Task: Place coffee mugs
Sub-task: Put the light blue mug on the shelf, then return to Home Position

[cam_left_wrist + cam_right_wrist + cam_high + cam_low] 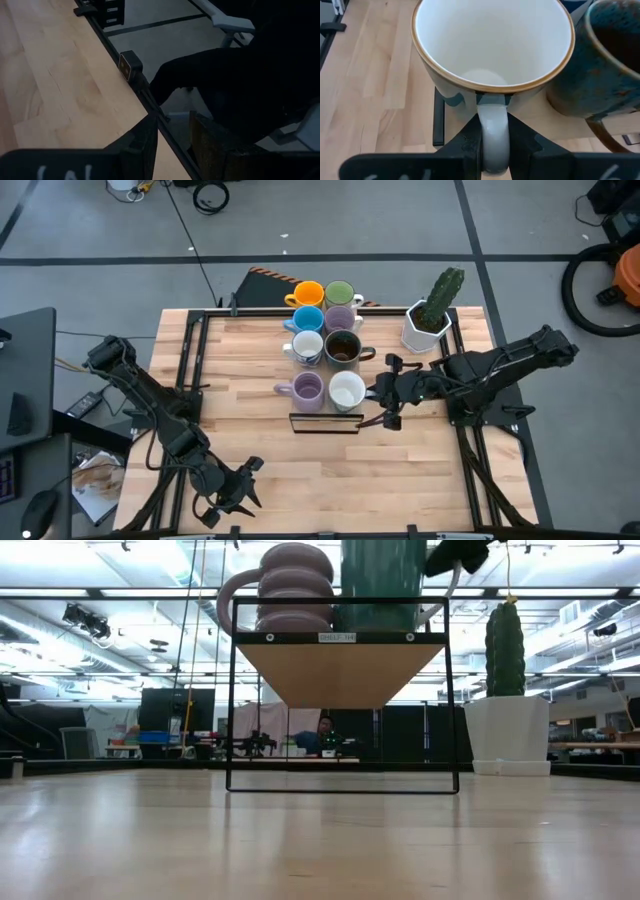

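Eight mugs stand in two columns on a raised wooden shelf [340, 665] in a black wire frame [325, 424]. From far to near they are orange [308, 293] and green [338, 292], blue [308, 318] and purple [341, 318], white [307, 345] and dark [342, 348], and purple [305, 388] and a mug white inside [347, 390]. My right gripper [383, 394] is shut on this last mug [490, 45], at the table's middle right. My left gripper [238, 488] is open and empty at the near left edge. My right gripper pinches the handle [493, 131] of the near right mug between its two fingers [468, 145], one on each side of the loop. The fingers slant down from the table's right side. The mug stands upright, and in the low view its base [383, 625] appears to rest on the shelf.
A white faceted planter with a cactus [432, 315] stands at the far right, just behind my right arm. The dark mug [605, 65] stands close beside the held mug. Bare wood lies between the frame and the table's near edge [330, 480].
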`<state>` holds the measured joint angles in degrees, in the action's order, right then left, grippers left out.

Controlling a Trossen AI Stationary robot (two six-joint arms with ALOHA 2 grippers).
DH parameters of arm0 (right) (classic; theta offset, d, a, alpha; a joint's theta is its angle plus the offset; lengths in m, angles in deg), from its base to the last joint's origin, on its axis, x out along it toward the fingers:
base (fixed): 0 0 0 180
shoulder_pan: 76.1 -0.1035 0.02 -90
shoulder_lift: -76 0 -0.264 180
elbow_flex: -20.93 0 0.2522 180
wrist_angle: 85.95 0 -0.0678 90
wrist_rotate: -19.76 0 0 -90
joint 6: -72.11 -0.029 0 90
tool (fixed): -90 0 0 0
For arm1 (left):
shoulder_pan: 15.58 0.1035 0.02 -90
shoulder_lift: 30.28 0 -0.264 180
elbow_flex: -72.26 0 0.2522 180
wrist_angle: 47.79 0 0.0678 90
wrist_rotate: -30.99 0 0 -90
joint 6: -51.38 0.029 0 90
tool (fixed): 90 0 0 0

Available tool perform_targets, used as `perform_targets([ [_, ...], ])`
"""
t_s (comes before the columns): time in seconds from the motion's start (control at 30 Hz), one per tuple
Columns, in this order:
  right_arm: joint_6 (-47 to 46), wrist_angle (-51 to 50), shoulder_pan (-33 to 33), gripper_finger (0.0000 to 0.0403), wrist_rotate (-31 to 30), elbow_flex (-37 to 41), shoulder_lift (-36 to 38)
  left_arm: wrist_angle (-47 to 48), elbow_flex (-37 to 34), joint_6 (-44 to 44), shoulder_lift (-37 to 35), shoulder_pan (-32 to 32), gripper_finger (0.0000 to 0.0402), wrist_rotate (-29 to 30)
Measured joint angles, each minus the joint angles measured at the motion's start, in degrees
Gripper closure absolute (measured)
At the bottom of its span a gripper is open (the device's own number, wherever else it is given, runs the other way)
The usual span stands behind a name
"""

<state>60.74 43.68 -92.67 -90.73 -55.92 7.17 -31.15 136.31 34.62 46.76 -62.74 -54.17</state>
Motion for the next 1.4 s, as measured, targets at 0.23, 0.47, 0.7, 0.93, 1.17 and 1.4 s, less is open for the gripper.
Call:
perform_targets([
  [0.23, -0.01, 1.25, 0.7, 0.0321, 0.31, -0.03, -1.87, -0.04, 0.0, -0.23, 0.02, -0.01, 0.0285, -0.01],
  [0.47, -0.35, 2.96, 0.71, 0.031, 0.02, -0.13, -2.76, -0.17, 0.02, -0.52, 0.04, 0.0, 0.0285, -0.01],
  [0.7, -2.11, 2.44, 0.62, 0.0308, 0.04, -0.15, -1.91, -0.04, 0.02, -0.3, 0.04, 0.01, 0.0285, 0.0],
  [0.93, -3.65, 2.51, 0.61, 0.0306, 1.57, -0.17, -0.12, 0.12, 0.02, 7.22, -0.25, 0.07, 0.0285, -0.15],
  [1.17, -2.69, 3.08, 0.54, 0.0306, 2.65, -0.2, 4.21, 4.44, 0.02, 14.52, -6.91, 3.62, 0.0285, 3.51],
  [1.4, 1.88, 3.21, 0.92, 0.0285, 2.34, -0.2, 7.96, 10.67, 0.02, 22.27, -17.41, 13.16, 0.0285, 3.56],
])
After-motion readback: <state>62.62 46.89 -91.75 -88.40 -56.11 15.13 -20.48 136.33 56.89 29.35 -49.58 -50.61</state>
